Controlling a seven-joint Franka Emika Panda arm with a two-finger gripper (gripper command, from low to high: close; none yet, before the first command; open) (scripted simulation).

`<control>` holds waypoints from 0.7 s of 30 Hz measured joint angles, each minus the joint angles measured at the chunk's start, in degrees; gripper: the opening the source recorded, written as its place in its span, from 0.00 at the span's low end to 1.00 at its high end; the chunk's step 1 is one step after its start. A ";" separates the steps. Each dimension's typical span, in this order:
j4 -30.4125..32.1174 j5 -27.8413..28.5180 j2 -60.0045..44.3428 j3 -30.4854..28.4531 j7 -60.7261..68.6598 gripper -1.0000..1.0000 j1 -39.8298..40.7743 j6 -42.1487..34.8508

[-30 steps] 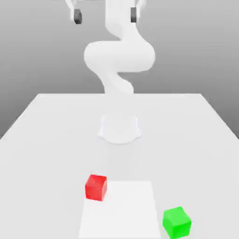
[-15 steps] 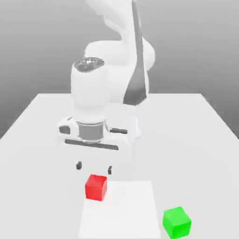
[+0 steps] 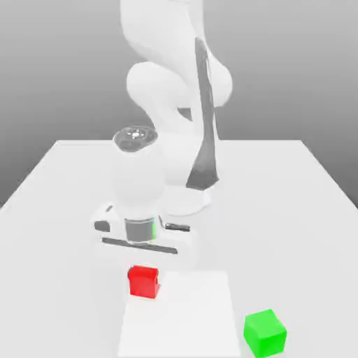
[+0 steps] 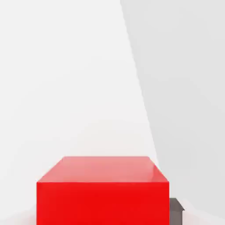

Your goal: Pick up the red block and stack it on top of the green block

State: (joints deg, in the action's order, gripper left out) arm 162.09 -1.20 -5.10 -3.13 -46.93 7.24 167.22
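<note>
1. Gripper (image 3: pixel 143 275): jaws narrowed onto the red block (image 3: pixel 144 285), one fingertip at each side of it. Hand points down, directly above the block.
2. Red block: the exterior view's left of centre, at the far left corner of the white patch (image 3: pixel 183 321) on the table (image 3: pixel 297 217). Upright, no clear tilt. Can't tell whether its underside touches the surface.
3. Hand view agrees: the red block shows a paler face and a saturated red face, with a dark finger pad (image 4: pixel 176 213) right against its side. The straight edge between bright patch and greyer tabletop runs behind the block.
4. Green block (image 3: pixel 265 333): on the table, near side, toward the exterior view's right. Just off the white patch's right edge, turned at an angle to it. Nearer the camera than the red block and well apart from it. Top free, so the stack isn't made.
5. Arm (image 3: pixel 164 31): white links, dark grey strip down the forearm. Base (image 3: pixel 183 203) sits on the far part of the table, around the middle. Arm reaches from there toward the near side, hand over the left half.
6. Wrist: dark grey band above the hand, small green spot (image 3: pixel 154 229) on it.
</note>
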 joint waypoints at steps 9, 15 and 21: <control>-9.46 2.29 2.88 7.26 10.88 0.00 -5.94 -12.39; -20.87 4.02 -3.09 13.21 23.18 0.00 -13.02 -18.02; -22.48 7.64 -12.01 11.94 21.95 1.00 -14.75 -10.86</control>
State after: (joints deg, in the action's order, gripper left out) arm 139.62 6.44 -17.10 8.81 -24.98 -7.51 156.36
